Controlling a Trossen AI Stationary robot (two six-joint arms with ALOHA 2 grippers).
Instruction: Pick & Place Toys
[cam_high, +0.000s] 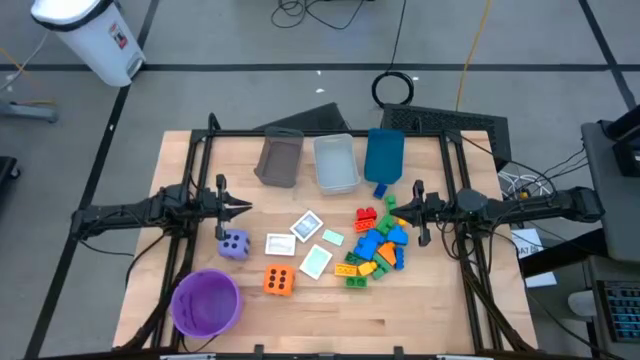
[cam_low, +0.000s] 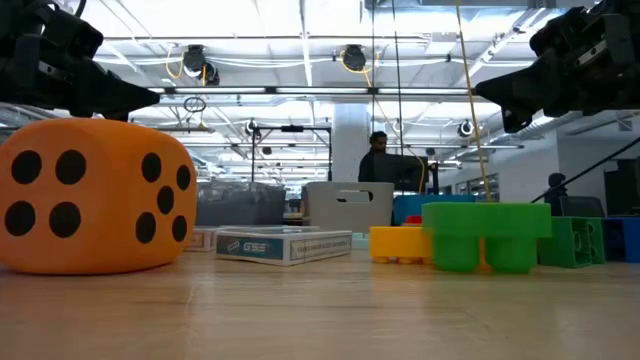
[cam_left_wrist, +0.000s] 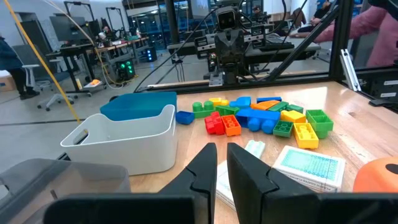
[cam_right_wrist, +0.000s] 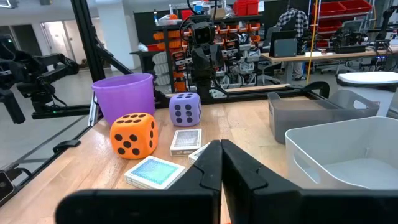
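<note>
Two dice, orange (cam_high: 279, 281) and purple (cam_high: 234, 245), four cards (cam_high: 308, 243), many bricks (cam_high: 378, 248); both grippers, left (cam_high: 243, 207) slightly open and right (cam_high: 399, 207) closed, empty

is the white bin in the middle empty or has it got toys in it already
Empty. The high view shows the white bin with a bare floor, and the right wrist view shows only bare inner walls.

My tool (cam_left_wrist: 221, 163) hangs over the worktop (cam_left_wrist: 348, 118), its two dark fingers slightly apart and empty. Past them lie the white-and-teal cards (cam_left_wrist: 309, 167), then the heap of multicoloured bricks (cam_left_wrist: 261, 116). Beside those stand a clear bin (cam_left_wrist: 127, 137) and a blue bin (cam_left_wrist: 138, 103).
</note>
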